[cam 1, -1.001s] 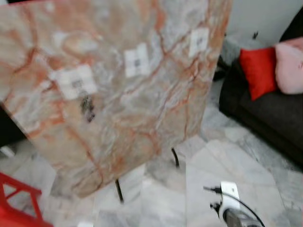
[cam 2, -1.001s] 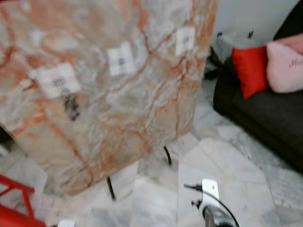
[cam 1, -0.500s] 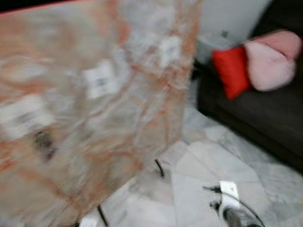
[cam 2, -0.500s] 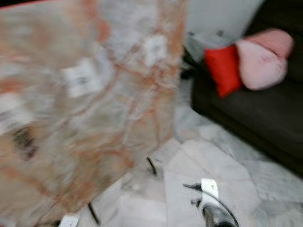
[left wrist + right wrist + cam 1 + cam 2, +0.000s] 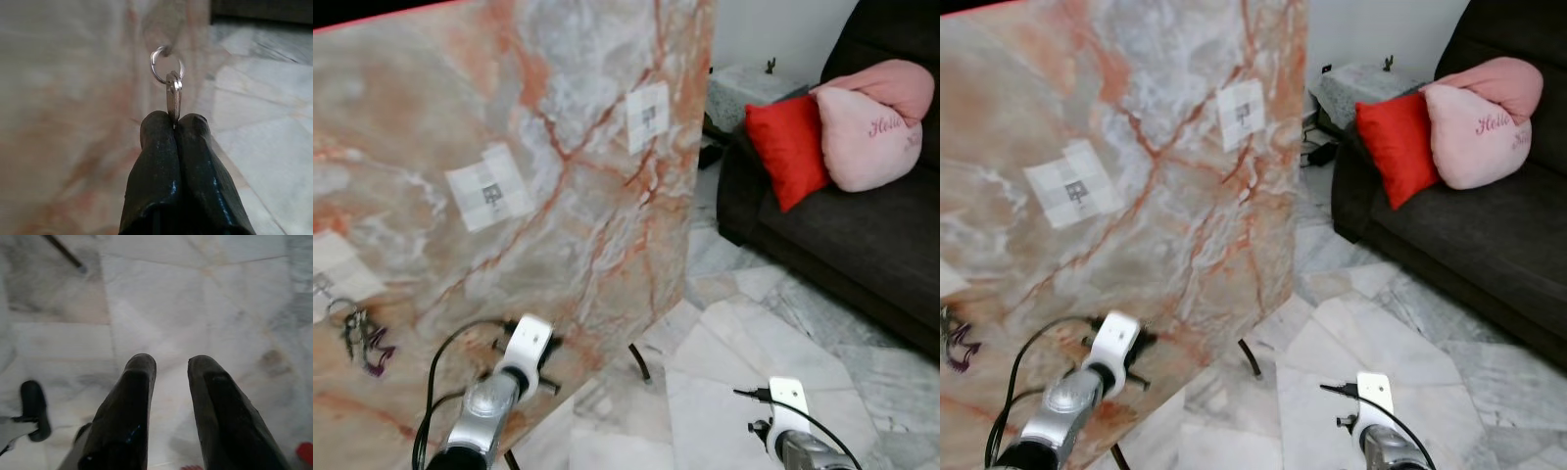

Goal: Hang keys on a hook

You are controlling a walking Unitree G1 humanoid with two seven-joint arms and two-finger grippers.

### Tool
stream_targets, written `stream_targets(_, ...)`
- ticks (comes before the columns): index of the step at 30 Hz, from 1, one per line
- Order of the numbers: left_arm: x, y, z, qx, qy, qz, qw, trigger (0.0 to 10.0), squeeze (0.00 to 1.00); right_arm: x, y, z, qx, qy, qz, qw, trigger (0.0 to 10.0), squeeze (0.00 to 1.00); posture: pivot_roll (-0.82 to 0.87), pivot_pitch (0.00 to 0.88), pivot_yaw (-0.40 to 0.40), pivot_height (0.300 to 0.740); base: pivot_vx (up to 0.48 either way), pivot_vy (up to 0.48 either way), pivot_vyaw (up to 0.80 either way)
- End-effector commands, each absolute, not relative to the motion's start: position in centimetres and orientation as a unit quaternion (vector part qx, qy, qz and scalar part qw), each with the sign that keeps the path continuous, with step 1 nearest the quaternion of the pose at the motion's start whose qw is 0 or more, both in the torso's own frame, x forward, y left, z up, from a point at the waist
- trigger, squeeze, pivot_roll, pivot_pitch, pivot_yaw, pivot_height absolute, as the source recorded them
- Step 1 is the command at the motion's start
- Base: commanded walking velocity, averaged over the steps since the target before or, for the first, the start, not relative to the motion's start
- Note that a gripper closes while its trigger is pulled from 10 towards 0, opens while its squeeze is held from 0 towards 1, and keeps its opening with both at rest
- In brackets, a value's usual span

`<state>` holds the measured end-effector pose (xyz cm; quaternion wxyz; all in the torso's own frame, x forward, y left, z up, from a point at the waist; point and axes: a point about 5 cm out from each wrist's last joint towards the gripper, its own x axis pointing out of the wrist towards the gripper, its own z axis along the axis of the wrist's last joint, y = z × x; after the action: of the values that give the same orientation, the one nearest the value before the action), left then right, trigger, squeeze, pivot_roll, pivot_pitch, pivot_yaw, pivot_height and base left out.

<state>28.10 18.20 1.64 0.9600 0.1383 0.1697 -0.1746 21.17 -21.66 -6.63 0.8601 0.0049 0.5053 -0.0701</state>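
Holding: left tool (image 5: 173, 122) is clenched on key (image 5: 173, 100), ring (image 5: 166, 64) free.
Advice: steer ring to a free hook on the board.
Right tool (image 5: 171, 367): released, idle.

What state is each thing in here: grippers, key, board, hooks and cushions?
Left gripper: shut on key, raised toward the board.
Key: pinched edge-on, ring free above the fingertips.
Right gripper: open, holding nothing, over the floor.
Marble board: upright, leaning.
Key bunch: hanging on the board.
Red cushion: propped on sofa.
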Motion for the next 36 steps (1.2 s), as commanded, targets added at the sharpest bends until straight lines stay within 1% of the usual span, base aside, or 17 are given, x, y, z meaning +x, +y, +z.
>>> stream_targets(1, 28.1, 18.6, 2.1, 0.143, 0.168, -0.173, 0.960, 10.0, 0.00, 21.4, -21.5, -6.5, 0.003, 0.505, -0.064, 0.861, 10.0, 0.00, -0.04, 0.000, -0.025, 0.740, 0.000, 0.000, 0.00)
stream_targets(3, 29.2, 18.3, 4.9, 0.146, 0.116, -0.176, 0.967, 10.0, 0.00, 21.4, -21.5, -6.5, 0.001, 0.505, -0.063, 0.861, 10.0, 0.00, -0.04, 0.000, -0.025, 0.740, 0.000, 0.000, 0.00)
stream_targets(6, 29.4, 18.1, 5.8, 0.145, 0.101, -0.181, 0.968, 10.0, 0.00, 21.4, -21.5, -6.5, 0.000, 0.505, -0.062, 0.861, 10.0, 0.00, -0.04, 0.000, -0.025, 0.740, 0.000, 0.000, 0.00)
stream_targets(7, 29.5, 17.9, 7.4, 0.146, 0.078, -0.188, 0.968, 10.0, 0.00, 21.5, -21.5, -6.5, -0.001, 0.504, -0.062, 0.861, 10.0, 0.00, -0.04, 0.000, -0.025, 0.740, 0.000, 0.000, 0.00)
stream_targets(8, 29.5, 17.9, 7.4, 0.146, 0.078, -0.188, 0.968, 10.0, 0.00, 21.5, -21.5, -6.5, -0.001, 0.504, -0.062, 0.861, 10.0, 0.00, -0.04, 0.000, -0.025, 0.740, 0.000, 0.000, 0.00)
stream_targets(13, 30.2, 18.0, 11.9, 0.123, 0.014, -0.174, 0.977, 10.0, 0.00, 21.5, -21.5, -6.5, -0.005, 0.504, -0.058, 0.862, 10.0, 0.00, -0.03, 0.000, -0.025, 0.740, 0.000, 0.000, 0.00)
stream_targets(15, 30.3, 18.0, 12.7, 0.120, 0.003, -0.172, 0.978, 10.0, 0.00, 21.5, -21.4, -6.5, -0.006, 0.504, -0.058, 0.862, 10.0, 0.00, -0.03, 0.000, -0.025, 0.740, 0.000, 0.000, 0.00)
stream_targets(16, 30.8, 18.0, 14.2, 0.125, -0.020, -0.169, 0.978, 10.0, 0.00, 21.6, -21.4, -6.4, -0.009, 0.504, -0.054, 0.862, 10.0, 0.00, -0.03, 0.000, -0.023, 0.740, 0.000, 0.000, 0.00)
stream_targets(20, 31.5, 17.7, 16.6, 0.132, -0.044, -0.168, 0.976, 10.0, 0.00, 21.6, -21.3, -6.4, -0.010, 0.504, -0.053, 0.862, 10.0, 0.00, -0.03, 0.000, -0.016, 0.740, 0.000, 0.000, 0.00)
stream_targets(25, 31.9, 17.5, 18.6, 0.140, -0.064, -0.170, 0.973, 10.0, 0.00, 21.6, -21.2, -6.4, -0.009, 0.503, -0.053, 0.862, 10.0, 0.00, -0.03, 0.000, -0.012, 0.740, 0.000, 0.000, 0.00)
stream_targets(28, 31.8, 17.5, 19.0, 0.142, -0.067, -0.173, 0.972, 10.0, 0.00, 21.7, -21.2, -6.4, -0.010, 0.503, -0.053, 0.862, 10.0, 0.00, -0.03, 0.000, -0.012, 0.740, 0.000, 0.000, 0.00)
stream_targets(36, 31.4, 19.0, 19.7, 0.156, -0.059, -0.146, 0.975, 10.0, 0.00, 21.7, -21.2, -6.4, -0.012, 0.504, -0.050, 0.862, 10.0, 0.00, -0.03, 0.000, -0.013, 0.740, 0.000, 0.000, 0.00)
